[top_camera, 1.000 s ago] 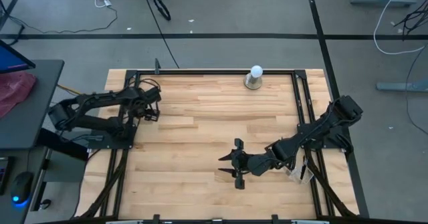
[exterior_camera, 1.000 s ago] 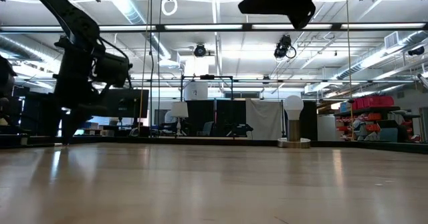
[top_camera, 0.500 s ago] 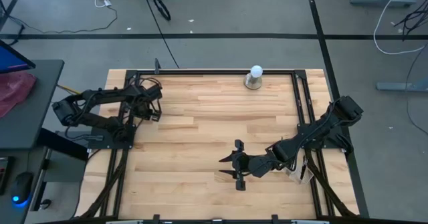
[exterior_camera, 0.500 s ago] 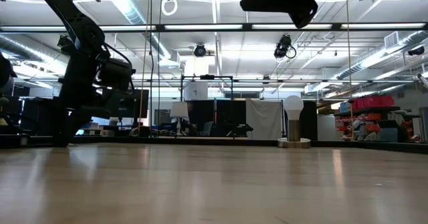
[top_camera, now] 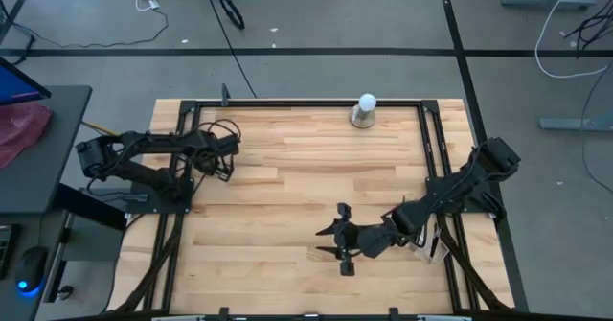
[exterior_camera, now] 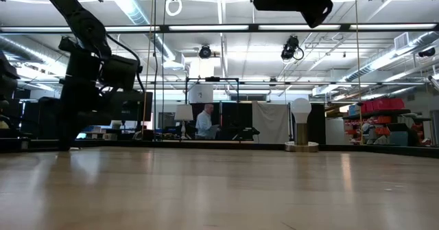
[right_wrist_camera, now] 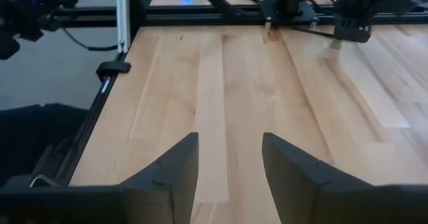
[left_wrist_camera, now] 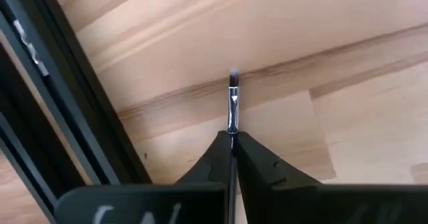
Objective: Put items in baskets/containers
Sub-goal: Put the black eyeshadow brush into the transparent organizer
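A thin makeup brush (left_wrist_camera: 232, 107) with a silver ferrule and a small dark bristle tip sticks out ahead of my left gripper (left_wrist_camera: 231, 138), which is shut on it. That gripper (top_camera: 226, 151) hangs above the far left part of the table. My right gripper (top_camera: 339, 238) stands open over the near middle of the table, its fingers (right_wrist_camera: 175, 164) wide apart with nothing between them. The baskets/containers are out of view. My left gripper pinches the brush's dark handle (left_wrist_camera: 231, 150) between its two fingertips, just behind the ferrule. The fingers lie along the brush. The ferrule and bristle tip (left_wrist_camera: 233, 77) reach out past the fingertips over the wood. The gripper hides the rest of the handle.
A white ball on a round metal base (top_camera: 365, 110) stands at the table's far edge. A black metal frame (top_camera: 287, 102) runs round the wooden table top (top_camera: 287, 187). A person (exterior_camera: 204, 122) stands in the room behind.
My left gripper has swung a little toward the table's right and near edges, turning as it went. In the room beyond the table a person has come into the low view.
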Action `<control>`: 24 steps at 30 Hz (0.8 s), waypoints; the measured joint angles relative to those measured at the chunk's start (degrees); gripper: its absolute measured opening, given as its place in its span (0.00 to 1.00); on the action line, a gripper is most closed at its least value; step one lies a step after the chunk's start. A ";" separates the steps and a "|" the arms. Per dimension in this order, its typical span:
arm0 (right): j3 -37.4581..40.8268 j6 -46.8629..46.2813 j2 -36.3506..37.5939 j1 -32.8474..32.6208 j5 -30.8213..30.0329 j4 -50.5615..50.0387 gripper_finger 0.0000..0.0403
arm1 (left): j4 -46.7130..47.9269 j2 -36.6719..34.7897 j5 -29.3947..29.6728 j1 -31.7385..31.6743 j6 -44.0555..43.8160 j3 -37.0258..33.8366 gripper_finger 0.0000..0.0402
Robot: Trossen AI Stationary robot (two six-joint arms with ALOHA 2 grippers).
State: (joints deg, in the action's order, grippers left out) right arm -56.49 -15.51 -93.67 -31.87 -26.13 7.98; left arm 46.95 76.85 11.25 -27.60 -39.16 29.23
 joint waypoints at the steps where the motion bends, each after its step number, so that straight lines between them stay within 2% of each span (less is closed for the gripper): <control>1: 0.00 -0.02 0.00 -0.26 0.00 -0.30 0.41 | -0.13 0.01 0.07 0.89 -0.71 -0.02 0.04; 11: 0.00 -0.02 0.00 -1.34 0.00 -1.28 0.41 | -5.42 -0.10 -0.10 12.20 -7.26 0.04 0.04; 15: -0.02 -0.02 0.00 -1.34 0.00 -1.26 0.41 | -18.03 0.04 -5.91 18.15 -9.76 0.14 0.04; 18: -0.02 -0.02 0.00 -1.34 0.00 -1.24 0.41 | -27.68 0.23 -7.42 22.35 -9.94 -0.31 0.03; 21: -0.02 -0.08 0.00 -1.34 0.00 -1.20 0.41 | -36.91 1.66 -5.47 25.68 -9.40 -0.25 0.03; 24: -0.04 -0.11 0.00 -1.34 -0.01 -0.83 0.41 | -41.93 5.35 -0.60 28.52 -7.00 -0.17 0.02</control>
State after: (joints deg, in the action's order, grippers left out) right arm -56.53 -15.61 -93.67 -33.21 -26.14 7.15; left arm 5.03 82.20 10.65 0.92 -46.16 29.06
